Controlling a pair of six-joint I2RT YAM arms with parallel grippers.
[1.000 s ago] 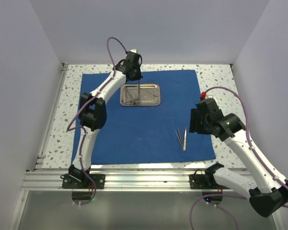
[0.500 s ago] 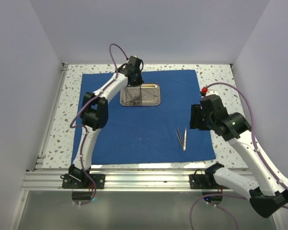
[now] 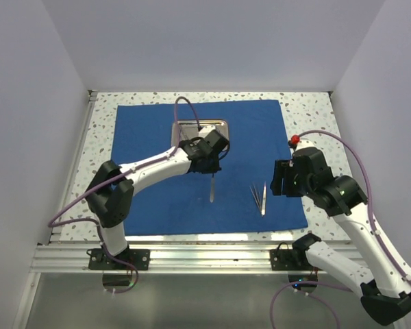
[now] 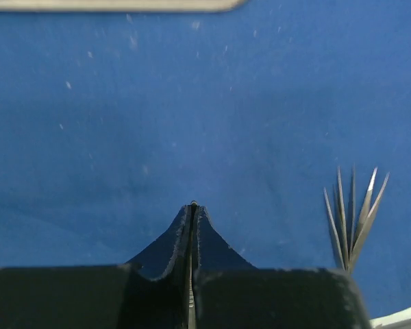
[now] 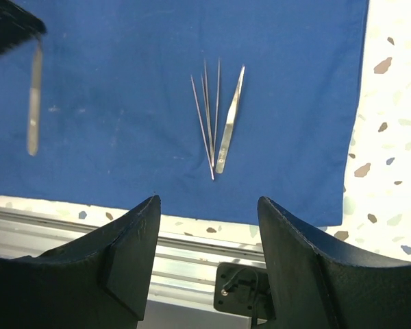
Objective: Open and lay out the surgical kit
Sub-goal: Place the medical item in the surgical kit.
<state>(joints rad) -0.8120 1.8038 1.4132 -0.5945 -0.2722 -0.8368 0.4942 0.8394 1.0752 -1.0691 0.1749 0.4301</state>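
From above, your left gripper (image 3: 213,170) sits over the middle of the blue cloth (image 3: 157,199), clenched on a slim silver instrument (image 3: 212,189) that hangs broad end down from it. Whether that end touches the cloth, you cannot tell. The left wrist camera shows only the two fingers pressed together with a thin sliver of metal between them; the length of the instrument appears in the right wrist view instead, dangling at the upper left. The steel tray (image 3: 222,125) lies on the far half of the cloth, partly hidden behind the left arm in the overhead view, and the left wrist view catches just its rim along the top. Your right gripper (image 5: 207,202) hovers with jaws apart and empty above the near right part of the cloth, looking down on the fine-pointed tweezers (image 5: 209,116) and the stouter tweezers (image 5: 229,127) lying just beside them.
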